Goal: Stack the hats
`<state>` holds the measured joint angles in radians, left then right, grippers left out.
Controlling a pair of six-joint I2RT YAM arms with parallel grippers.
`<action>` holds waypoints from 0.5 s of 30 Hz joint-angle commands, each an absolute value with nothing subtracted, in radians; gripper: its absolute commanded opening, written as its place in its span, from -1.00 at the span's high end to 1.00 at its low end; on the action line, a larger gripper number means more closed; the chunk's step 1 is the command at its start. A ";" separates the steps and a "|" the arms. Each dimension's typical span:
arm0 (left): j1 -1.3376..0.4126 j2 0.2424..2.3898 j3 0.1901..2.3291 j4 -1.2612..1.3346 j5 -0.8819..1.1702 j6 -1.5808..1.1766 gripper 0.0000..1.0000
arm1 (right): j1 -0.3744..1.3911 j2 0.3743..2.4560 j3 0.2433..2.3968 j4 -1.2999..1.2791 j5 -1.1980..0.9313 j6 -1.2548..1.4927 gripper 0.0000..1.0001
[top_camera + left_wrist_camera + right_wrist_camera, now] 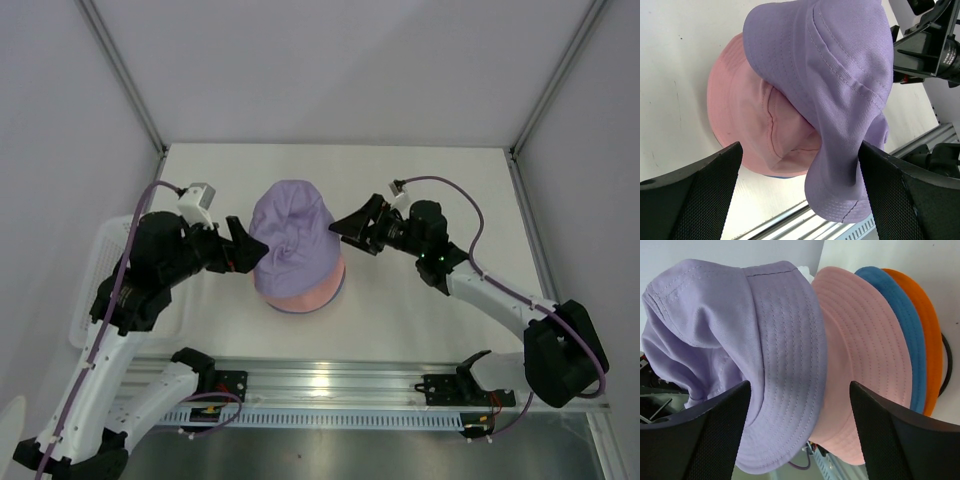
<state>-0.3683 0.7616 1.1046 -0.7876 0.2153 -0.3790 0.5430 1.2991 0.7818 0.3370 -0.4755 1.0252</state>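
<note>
Top external view has the lavender hat (290, 235) sitting on top of the pile in the middle of the white bench (420, 170), kinda rumpled and skewed rather than seated flat. The pink hat (305, 293) is right under the lavender hat, its brim poking out on the near side. From the right wrist cam you can see the rest of the pile nested under the lavender hat: pink, then the blue hat (900, 325), then the orange hat (927, 330), with a bit of a black wire frame (946, 365) peeking out past the orange one. The left pincer (252, 248) is just beside the lavender hat on its left, jaws spread wide and gripping nothing; in the left wrist cam the hat's floppy brim hangs down between the two fingers without being pinched. The right pincer (340, 232) is just beside the lavender hat on its right, also wide apart and empty. A white mesh basket (95, 290) sits well off to the left of the lavender hat, behind the left arm.
</note>
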 commanded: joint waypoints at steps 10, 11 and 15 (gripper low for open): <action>-0.377 0.764 1.075 -0.724 0.288 -0.405 -0.99 | 0.572 1.295 0.811 0.462 -0.449 1.131 0.71; -0.377 0.762 1.069 -0.721 0.288 -0.405 -0.99 | 0.572 1.289 0.818 0.445 -0.451 1.131 0.79; -0.377 0.749 1.051 -0.706 0.281 -0.411 -0.99 | 0.574 1.253 0.834 0.396 -0.448 1.108 1.00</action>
<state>-0.3683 0.7593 1.0626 -0.7460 0.2676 -0.3935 0.5667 1.3048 0.7837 0.4049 -0.4648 1.1244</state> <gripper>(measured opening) 0.994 0.010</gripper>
